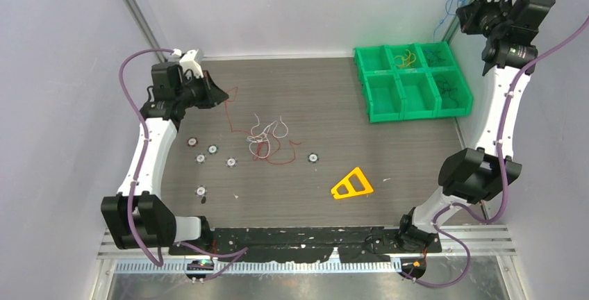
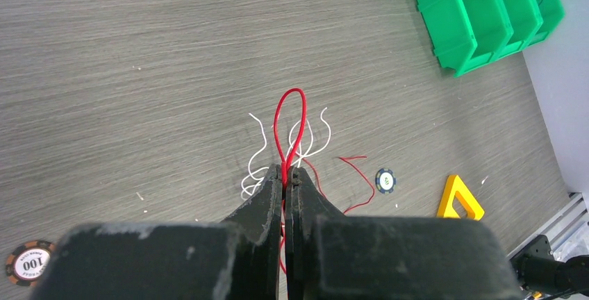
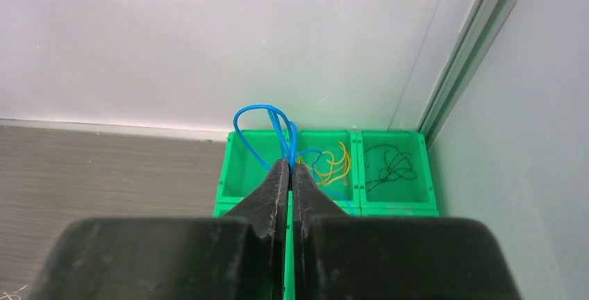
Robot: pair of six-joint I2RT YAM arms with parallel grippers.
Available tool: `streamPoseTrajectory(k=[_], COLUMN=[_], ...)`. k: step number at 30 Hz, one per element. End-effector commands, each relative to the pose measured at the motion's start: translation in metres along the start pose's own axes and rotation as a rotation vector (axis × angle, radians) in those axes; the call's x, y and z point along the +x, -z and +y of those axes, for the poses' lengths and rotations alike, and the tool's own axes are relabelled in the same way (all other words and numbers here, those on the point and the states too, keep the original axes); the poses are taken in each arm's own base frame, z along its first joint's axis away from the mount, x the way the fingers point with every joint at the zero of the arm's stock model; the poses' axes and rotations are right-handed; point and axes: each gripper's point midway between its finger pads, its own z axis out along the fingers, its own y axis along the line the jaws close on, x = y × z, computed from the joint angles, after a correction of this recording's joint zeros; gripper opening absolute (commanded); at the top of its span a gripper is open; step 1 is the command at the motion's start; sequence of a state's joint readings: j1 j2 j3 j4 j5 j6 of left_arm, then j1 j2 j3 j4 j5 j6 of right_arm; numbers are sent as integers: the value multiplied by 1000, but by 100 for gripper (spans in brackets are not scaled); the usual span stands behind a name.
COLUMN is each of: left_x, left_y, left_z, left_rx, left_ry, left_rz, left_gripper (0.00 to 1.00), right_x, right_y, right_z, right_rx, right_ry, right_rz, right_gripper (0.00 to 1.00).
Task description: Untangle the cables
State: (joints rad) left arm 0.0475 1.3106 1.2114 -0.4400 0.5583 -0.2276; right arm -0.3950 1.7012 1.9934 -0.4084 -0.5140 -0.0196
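Note:
A tangle of white and red cables (image 1: 266, 142) lies on the table's middle. My left gripper (image 1: 221, 97) hovers up and to the left of it, shut on a red cable (image 1: 230, 112) that trails down toward the pile. In the left wrist view the red cable (image 2: 290, 105) loops out past the closed tips of the left gripper (image 2: 285, 170), with white cables (image 2: 255, 168) on the table below. My right gripper (image 1: 464, 21) is raised high at the back right, shut on a blue cable (image 1: 446, 15). In the right wrist view the blue cable (image 3: 253, 116) loops out from the right gripper (image 3: 291, 164), above the green bins (image 3: 233, 175).
The green bin block (image 1: 380, 116) stands at the back right; yellow cables (image 1: 405, 57) and black cables (image 1: 437, 55) lie in its compartments. Several poker chips (image 1: 212, 149) are scattered left of the pile, one chip (image 1: 313, 156) to its right. A yellow triangle (image 1: 352, 184) lies front right.

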Motion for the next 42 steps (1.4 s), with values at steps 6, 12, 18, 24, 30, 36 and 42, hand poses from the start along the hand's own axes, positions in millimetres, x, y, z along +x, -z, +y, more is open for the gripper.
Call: streamPoseTrajectory(k=[6, 12, 18, 24, 30, 36, 42], left_x=[-23, -19, -17, -18, -15, -5, -35], left_y=[1, 2, 2, 2, 10, 23, 49], left_z=[-10, -8, -8, -12, -51, -110, -148], left_rx=[31, 23, 24, 50, 212, 412, 546], left_ry=[-43, -49, -52, -47, -106, -197, -204], left_rz=[-43, -24, -9, 3, 26, 46, -45], left_gripper=[1, 1, 1, 0, 0, 0, 0], right_x=[16, 86, 159, 220, 214, 143, 178], right_y=[-6, -21, -33, -37, -9, 3, 16], right_z=[-9, -18, -23, -22, -14, 66, 226], right_rx=[21, 9, -8, -66, -118, -322, -670], right_ry=[14, -11, -7, -5, 83, 93, 76], right_rz=[1, 125, 260, 458, 569, 410, 447], right_gripper=[5, 5, 5, 6, 60, 96, 96])
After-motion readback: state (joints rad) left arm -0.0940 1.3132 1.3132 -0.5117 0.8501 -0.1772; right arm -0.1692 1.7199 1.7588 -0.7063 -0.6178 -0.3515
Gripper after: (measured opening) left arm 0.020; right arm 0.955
